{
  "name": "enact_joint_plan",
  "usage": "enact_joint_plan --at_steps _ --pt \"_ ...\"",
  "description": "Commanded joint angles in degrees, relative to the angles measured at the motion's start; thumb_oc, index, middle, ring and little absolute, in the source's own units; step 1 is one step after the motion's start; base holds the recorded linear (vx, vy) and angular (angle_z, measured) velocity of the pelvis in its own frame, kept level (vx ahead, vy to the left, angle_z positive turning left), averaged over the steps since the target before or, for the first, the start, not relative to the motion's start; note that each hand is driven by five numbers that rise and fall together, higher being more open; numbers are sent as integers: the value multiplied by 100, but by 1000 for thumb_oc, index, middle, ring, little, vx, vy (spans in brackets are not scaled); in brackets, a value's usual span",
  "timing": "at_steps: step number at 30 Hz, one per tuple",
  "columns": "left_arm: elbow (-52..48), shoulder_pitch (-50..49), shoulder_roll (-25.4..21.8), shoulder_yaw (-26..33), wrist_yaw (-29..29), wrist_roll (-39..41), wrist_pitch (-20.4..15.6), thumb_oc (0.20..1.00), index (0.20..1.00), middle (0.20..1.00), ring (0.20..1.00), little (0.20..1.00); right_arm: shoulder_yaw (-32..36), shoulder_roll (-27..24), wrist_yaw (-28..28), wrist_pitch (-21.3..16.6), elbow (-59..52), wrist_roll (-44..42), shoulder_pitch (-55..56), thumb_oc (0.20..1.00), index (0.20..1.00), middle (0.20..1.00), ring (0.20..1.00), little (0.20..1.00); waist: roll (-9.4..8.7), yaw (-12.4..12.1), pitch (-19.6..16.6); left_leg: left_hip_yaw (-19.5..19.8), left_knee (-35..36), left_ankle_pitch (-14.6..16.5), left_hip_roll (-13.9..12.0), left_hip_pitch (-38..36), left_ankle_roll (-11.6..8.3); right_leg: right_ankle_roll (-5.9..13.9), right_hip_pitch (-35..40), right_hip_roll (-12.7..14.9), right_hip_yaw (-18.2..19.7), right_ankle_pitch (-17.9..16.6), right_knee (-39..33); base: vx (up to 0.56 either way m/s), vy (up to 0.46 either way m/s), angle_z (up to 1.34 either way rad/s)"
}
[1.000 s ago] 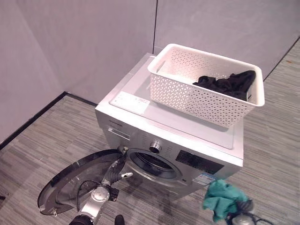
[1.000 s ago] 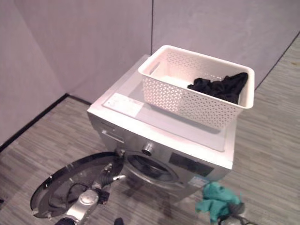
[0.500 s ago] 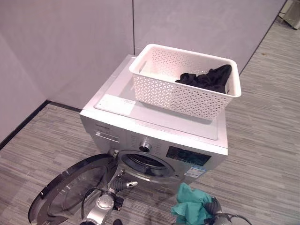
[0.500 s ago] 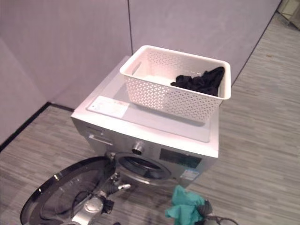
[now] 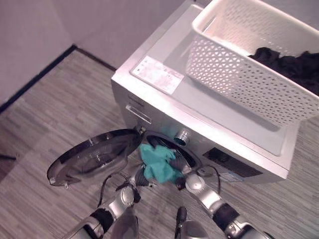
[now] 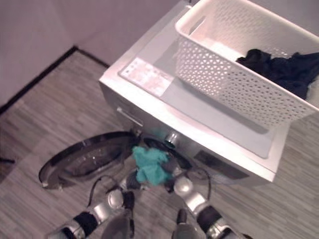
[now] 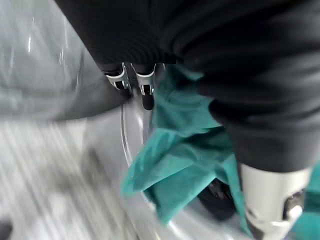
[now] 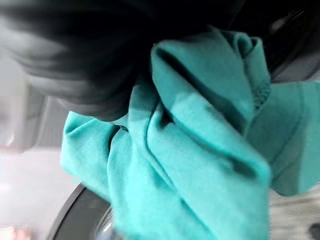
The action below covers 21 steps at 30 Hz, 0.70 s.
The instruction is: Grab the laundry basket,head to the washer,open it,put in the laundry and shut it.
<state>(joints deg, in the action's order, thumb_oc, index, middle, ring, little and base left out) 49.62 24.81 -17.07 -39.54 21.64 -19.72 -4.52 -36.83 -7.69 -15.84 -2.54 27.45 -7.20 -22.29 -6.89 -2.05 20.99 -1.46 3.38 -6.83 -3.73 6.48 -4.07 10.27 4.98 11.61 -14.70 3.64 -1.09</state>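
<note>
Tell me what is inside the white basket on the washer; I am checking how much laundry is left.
A dark garment lies bunched at one end of the white basket. The near end shows bare floor. The basket's latticed wall and the garment hide whatever may lie beneath it.

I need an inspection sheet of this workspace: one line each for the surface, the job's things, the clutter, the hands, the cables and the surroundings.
Surface: grey striped carpet floor; silver front-loading washer stands on it by the walls.
Job's things: white perforated plastic laundry basket on the washer top, black garment inside; round glass washer door swung open; teal cloth bunched at the drum opening.
Clutter: nothing seen.
Hands: right hand behind the teal cloth at the opening, fingers hidden; left hand beside the cloth near the door rim, grip unclear.
Cables: nothing seen apart from the robot's own.
Surroundings: plain grey partition walls with a dark base strip.
</note>
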Motion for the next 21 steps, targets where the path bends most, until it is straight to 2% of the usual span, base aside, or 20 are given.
enact_joint_plan --at_steps 1,6,8,16,18,21 --pt "359 532 164 -59 849 -742 131 1000 1000 1000 1000 1000 39 139 -311 -571 -563 -397 -158 200 200 200 200 200 -133 -164 101 138 -56 664 -102 -340 205 -149 -824 124 -36 -696 79 -43 -45 25" --pt "602 1106 222 -98 1229 -918 331 1000 1000 1000 1000 1000 -19 164 -488 -693 -694 -566 -454 200 200 200 200 200 -255 -206 210 230 -8 557 -161 -153 149 -164 -951 89 -138 -721 54 -47 -68 15" --pt "608 1452 211 30 1584 -811 440 1000 1000 1000 1000 1000 -16 83 -598 -772 -970 -620 -502 200 200 200 200 200 -335 -213 308 279 61 460 -219 -23 88 -182 -1044 66 -230 -734 44 -49 -85 21" --pt "490 1518 233 247 2065 -561 595 1000 1000 1000 1000 1000 -1 -11 -694 -782 -1086 -699 -396 200 200 200 200 200 -429 -200 353 267 149 408 -285 32 49 -191 -1125 15 -269 -769 -1 -6 -21 1" --pt "428 1362 375 451 2233 -20 520 1000 1000 1000 1000 1000 -20 9 -759 -744 -1126 -760 -365 200 200 200 200 200 -476 -227 396 255 155 398 -315 43 47 -201 -1161 -13 -268 -782 -5 -13 -36 -2" --pt "236 1291 628 627 2230 969 193 1000 1000 1000 1000 1000 -49 22 -853 -651 -1183 -842 -414 200 200 200 200 200 -544 -238 470 231 157 374 -345 76 35 -215 -1218 -48 -243 -810 -6 -21 -29 -5"
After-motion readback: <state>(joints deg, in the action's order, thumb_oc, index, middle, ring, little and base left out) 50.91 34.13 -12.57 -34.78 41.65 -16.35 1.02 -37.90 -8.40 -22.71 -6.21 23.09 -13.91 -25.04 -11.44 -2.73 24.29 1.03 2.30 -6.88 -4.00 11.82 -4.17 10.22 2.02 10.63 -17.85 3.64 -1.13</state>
